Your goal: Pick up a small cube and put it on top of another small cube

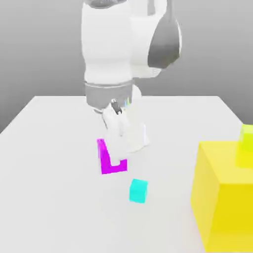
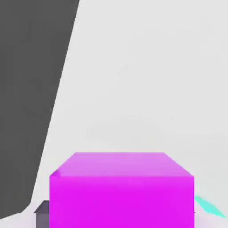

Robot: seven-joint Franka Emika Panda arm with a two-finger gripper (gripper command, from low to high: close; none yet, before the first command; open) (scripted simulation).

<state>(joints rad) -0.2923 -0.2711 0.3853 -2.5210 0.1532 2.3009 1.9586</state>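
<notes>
A white tabletop (image 1: 54, 148) is shown in the exterior view, with the white Panda arm (image 1: 111, 44) descending from above its middle. The gripper (image 1: 114, 160) is held over the table, and the small magenta cube (image 1: 112, 159) is seen clamped in it: the jaws are closed on the cube, whose magenta faces are partly covered by the pale fingers (image 1: 123, 133). The cube is carried clear of the table surface, slightly toward the exterior view's left of the cyan cube (image 1: 138, 190), which rests on the table just beside and below it in the picture. At the exterior view's right, a large yellow block (image 1: 222, 197) is seen standing on the table, well apart from the gripper, and a small yellow-green cube (image 1: 245, 146) is seen upon it.

In the hand view, the magenta cube (image 2: 121, 191) is presented close to the camera, its top face and one side face visible. A sliver of the cyan cube (image 2: 207, 205) is visible beside one lower corner of it. The pale table (image 2: 147, 80) extends beyond, bounded by a dark grey background (image 2: 31, 89).
</notes>
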